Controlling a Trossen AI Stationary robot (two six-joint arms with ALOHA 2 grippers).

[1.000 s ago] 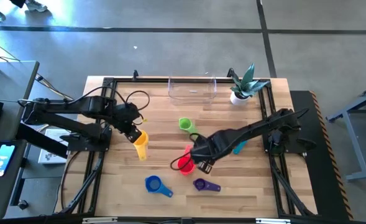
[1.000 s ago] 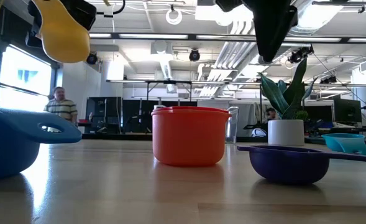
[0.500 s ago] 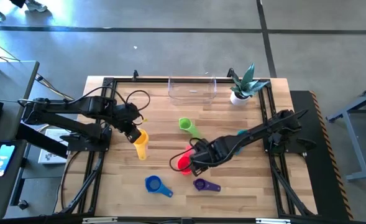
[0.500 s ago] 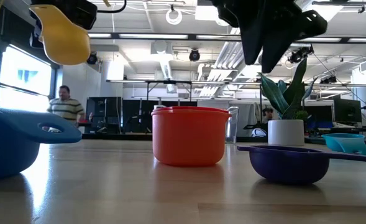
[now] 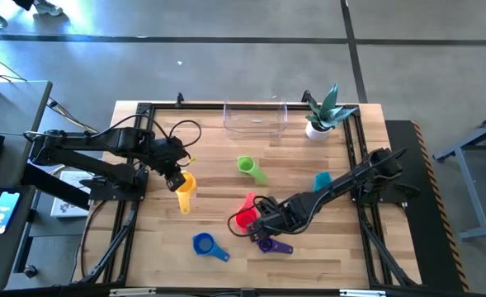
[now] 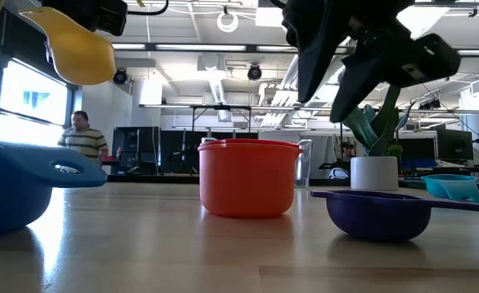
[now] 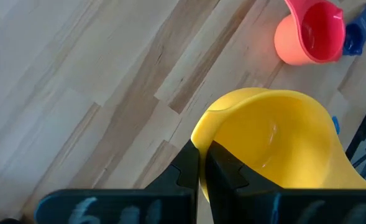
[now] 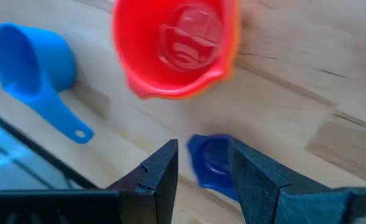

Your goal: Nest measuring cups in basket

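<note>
My left gripper (image 5: 175, 176) is shut on the yellow cup (image 5: 185, 193) and holds it in the air over the table's left half. My right gripper (image 5: 257, 229) hovers open over the purple cup (image 5: 267, 244), just near of the red cup (image 5: 244, 217). In the right wrist view its fingers stand on either side of the purple cup (image 8: 210, 158) without touching it. The purple, red, blue (image 5: 203, 244), green (image 5: 247, 165) and light blue (image 5: 322, 180) cups rest on the table. The clear basket (image 5: 255, 128) stands at the far edge. I cannot make out a separate orange cup. My left gripper pinches the yellow cup by its wall at the rim (image 7: 202, 144). One finger (image 7: 226, 171) seems to lie inside the bowl and the other outside. The cup (image 6: 76, 50) is lifted clear of the table and hangs tilted below the gripper.
A small white pot with a green plant (image 5: 318, 122) stands right of the basket at the far right corner. Black frame rails run along the table's left and right sides. Bare wood lies between the green cup and the basket. A person stands in the room beyond.
My right gripper has moved toward the table's near edge and slightly left, from beside the red cup's right side to above the purple cup. The yellow cup in my left gripper has tipped a little. No cup on the table has moved.
</note>
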